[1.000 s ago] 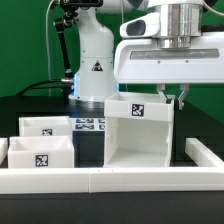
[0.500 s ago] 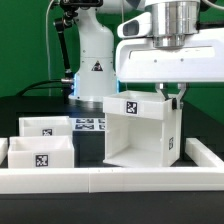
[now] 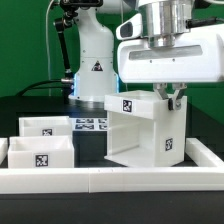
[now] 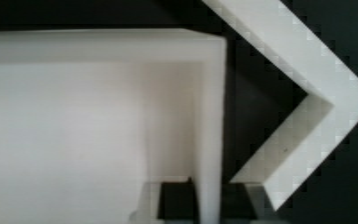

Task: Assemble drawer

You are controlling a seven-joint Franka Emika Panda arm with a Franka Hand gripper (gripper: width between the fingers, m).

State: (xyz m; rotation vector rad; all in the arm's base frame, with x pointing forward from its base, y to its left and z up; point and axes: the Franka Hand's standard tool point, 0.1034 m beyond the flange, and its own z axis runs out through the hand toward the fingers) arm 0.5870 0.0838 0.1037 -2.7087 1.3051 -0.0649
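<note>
Over the exterior view's right half of the counter [image 3: 88, 150], I have the end effector [image 3: 173, 97] clamped on the upper edge of the drawer case [image 3: 140, 135]. The wrist view shows the case's side wall pinched between two dark fingers [image 4: 172, 198]. The case faces the camera with its open side, turned slightly, and its hollow shows only its own white walls and floor. I cannot tell whether its base touches the counter. Toward the exterior view's left sit the front tray [image 3: 40, 157] and the rear tray [image 3: 45, 127], both open-topped, their insides mostly hidden at this angle. Behind them lies the marker board [image 3: 90, 123]. Along the front runs a white rail [image 3: 110, 180].
</note>
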